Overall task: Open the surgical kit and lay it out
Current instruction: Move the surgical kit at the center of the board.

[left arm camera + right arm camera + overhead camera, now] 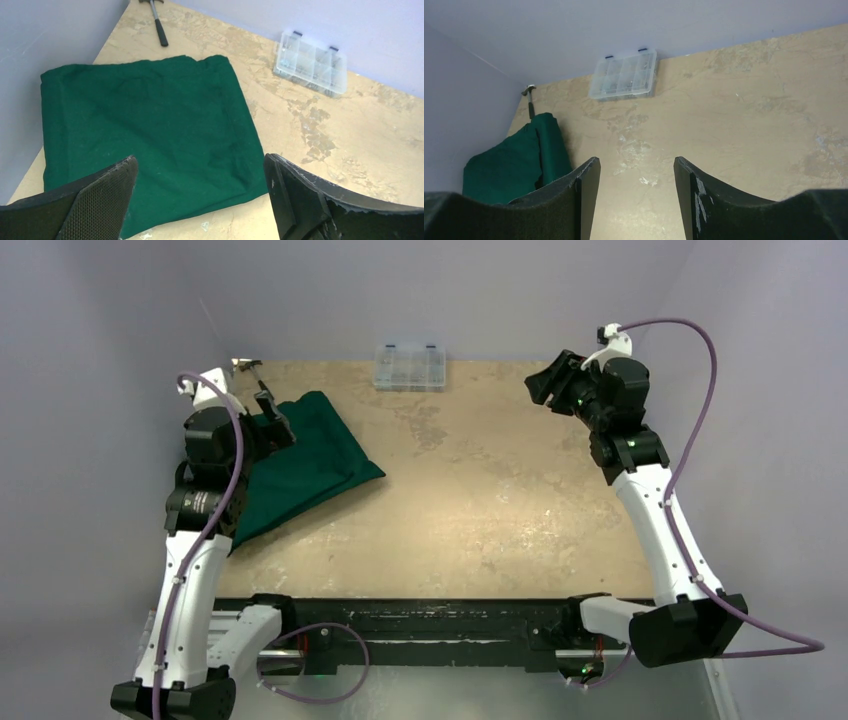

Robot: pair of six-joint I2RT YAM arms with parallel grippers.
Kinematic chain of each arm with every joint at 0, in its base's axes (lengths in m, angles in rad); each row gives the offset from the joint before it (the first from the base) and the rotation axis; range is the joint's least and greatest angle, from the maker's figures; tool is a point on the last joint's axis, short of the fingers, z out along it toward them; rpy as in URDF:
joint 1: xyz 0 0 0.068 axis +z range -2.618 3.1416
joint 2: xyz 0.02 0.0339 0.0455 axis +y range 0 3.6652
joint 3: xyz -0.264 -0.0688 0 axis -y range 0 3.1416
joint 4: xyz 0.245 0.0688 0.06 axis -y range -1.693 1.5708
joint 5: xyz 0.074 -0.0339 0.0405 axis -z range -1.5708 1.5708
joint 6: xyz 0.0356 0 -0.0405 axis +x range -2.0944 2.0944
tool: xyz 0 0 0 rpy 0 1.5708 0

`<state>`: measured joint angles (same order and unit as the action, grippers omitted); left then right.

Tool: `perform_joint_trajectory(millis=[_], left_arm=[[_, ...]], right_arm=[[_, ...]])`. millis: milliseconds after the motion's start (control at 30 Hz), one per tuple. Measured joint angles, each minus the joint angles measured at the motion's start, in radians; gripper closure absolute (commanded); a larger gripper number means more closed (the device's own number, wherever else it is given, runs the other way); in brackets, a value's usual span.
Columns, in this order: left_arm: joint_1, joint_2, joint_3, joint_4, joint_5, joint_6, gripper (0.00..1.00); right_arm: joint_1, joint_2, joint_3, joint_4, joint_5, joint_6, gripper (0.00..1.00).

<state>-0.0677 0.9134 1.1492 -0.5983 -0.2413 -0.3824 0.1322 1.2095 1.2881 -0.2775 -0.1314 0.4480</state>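
The surgical kit is a folded dark green cloth wrap (pixel 305 462) lying on the left side of the table; its contents are hidden inside. The same green wrap (pixel 145 135) fills the left wrist view, and the right wrist view catches the wrap (pixel 516 162) at its left edge. My left gripper (pixel 272 412) hovers above the wrap's far part, jaws wide open and empty (pixel 200 172). My right gripper (pixel 545 385) is raised at the far right, well away from the wrap, open with nothing between its fingers (pixel 636 172).
A clear plastic compartment box (pixel 409 365) sits at the table's far edge, middle. A small hammer (pixel 156 22) lies in the far left corner beyond the wrap. Walls close in on the left, back and right. The table's near edge has a black rail (pixel 430 625).
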Motion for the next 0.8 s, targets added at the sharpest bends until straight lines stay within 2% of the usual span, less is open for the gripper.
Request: perform_joint_trajectory(millis=[233,400,567,633,800], left_arm=[[0.0,-0.077,-0.043,0.026,0.008,0.002,0.01],[0.0,-0.08,-0.11,-0.024,-0.116,-0.006,0.01],[0.012,0.039,-0.101,-0.08,-0.259,-0.018,0.01],[0.058,0.094,-0.098,-0.079,-0.261,-0.018,0.01],[0.281,0.243,-0.066,-0.072,-0.202,-0.024,0.01]], right_arm=[[0.0,0.006,0.0,-0.007,-0.003,0.017,0.39],[0.0,0.031,0.0,-0.004,-0.031,0.042,0.39],[0.0,0.058,0.0,-0.009,-0.044,0.058,0.39],[0.0,0.064,0.0,-0.011,-0.044,0.062,0.39],[0.0,0.089,0.0,-0.019,-0.043,0.069,0.39]])
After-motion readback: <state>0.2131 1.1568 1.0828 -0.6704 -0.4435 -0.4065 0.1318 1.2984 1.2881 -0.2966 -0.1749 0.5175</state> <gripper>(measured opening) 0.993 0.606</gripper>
